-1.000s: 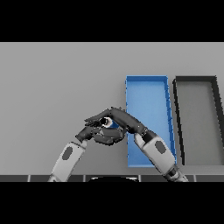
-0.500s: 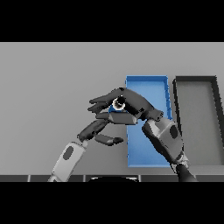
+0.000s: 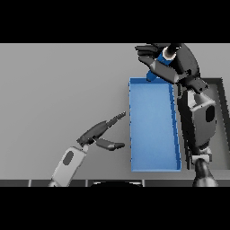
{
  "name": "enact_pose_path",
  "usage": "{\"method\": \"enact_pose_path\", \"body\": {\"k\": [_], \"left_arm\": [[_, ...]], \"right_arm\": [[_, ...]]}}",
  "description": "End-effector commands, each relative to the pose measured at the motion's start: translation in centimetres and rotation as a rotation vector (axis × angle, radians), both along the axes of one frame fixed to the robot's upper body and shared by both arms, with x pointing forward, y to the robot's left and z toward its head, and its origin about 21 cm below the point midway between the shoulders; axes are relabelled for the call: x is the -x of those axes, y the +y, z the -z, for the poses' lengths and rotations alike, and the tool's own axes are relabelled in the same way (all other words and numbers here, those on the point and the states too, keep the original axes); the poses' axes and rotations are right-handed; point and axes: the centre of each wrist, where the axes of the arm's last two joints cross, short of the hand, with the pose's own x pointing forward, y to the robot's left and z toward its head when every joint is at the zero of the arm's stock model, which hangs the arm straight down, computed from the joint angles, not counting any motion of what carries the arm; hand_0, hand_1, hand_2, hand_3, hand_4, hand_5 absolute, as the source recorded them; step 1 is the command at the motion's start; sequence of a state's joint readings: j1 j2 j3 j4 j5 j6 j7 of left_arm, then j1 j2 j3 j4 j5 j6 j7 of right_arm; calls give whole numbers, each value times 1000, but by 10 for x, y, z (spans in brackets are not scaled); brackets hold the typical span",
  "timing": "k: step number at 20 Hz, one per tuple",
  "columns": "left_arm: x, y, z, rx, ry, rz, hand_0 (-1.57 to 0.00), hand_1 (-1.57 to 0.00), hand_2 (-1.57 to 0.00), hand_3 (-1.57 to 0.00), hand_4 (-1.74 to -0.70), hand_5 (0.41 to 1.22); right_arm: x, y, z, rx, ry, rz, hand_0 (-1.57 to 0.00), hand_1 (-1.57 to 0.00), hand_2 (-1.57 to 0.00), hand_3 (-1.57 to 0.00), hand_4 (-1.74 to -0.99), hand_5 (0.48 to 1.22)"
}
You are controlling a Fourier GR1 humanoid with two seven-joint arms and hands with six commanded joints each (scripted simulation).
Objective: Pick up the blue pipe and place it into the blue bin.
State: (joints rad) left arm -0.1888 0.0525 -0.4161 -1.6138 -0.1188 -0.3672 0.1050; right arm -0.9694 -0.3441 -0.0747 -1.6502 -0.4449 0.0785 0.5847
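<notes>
In the lower left of the frame, the robot's left hand (image 3: 96,134) hovers low over the flat grey table (image 3: 58,90), its white and grey forearm rising from the bottom edge; the dark fingers are stretched out straight toward the upper right with the thumb spread below them, and the hand holds nothing. Just to its right, in the middle of the frame, lies the long rectangular blue bin (image 3: 152,130) with low walls, its near short end by the bottom edge and its far end reaching up the frame. The right arm runs up along the bin's right wall, covering part of a dark grey rectangular bin (image 3: 223,117) that sits beside the blue one at the right edge. At the upper right of the frame, beyond the blue bin's far end, the right hand (image 3: 173,63) has its dark fingers and thumb curled round the short blue pipe (image 3: 158,67), which is tilted, its pale ringed upper end showing above the fingers and its lower end poking out below them, over the bin's far wall.
</notes>
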Motion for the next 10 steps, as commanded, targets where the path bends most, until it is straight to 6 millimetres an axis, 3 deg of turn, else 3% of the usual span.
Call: {"method": "enact_pose_path", "body": {"k": [1, 5, 10], "left_arm": [[-2, -1, 2, -16, 0, -1, 1, 1, 1, 1, -882, 411], [0, -1, 2, -24, -6, 2, 1, 1, 1, 1, -869, 418], [1, 2, -1, -1, -6, -5, 1, 1, 1, 1, -875, 422]], "right_arm": [[-1, -10, 6, 18, 18, 40, -1571, -1571, -1571, -1571, -1741, 1221], [-4, -53, 45, 4, 146, 157, -1571, -1571, -1571, -1571, -1741, 1221], [14, -71, 105, 33, 290, 244, -1571, -1571, -1571, -1571, -1741, 1221]]}}
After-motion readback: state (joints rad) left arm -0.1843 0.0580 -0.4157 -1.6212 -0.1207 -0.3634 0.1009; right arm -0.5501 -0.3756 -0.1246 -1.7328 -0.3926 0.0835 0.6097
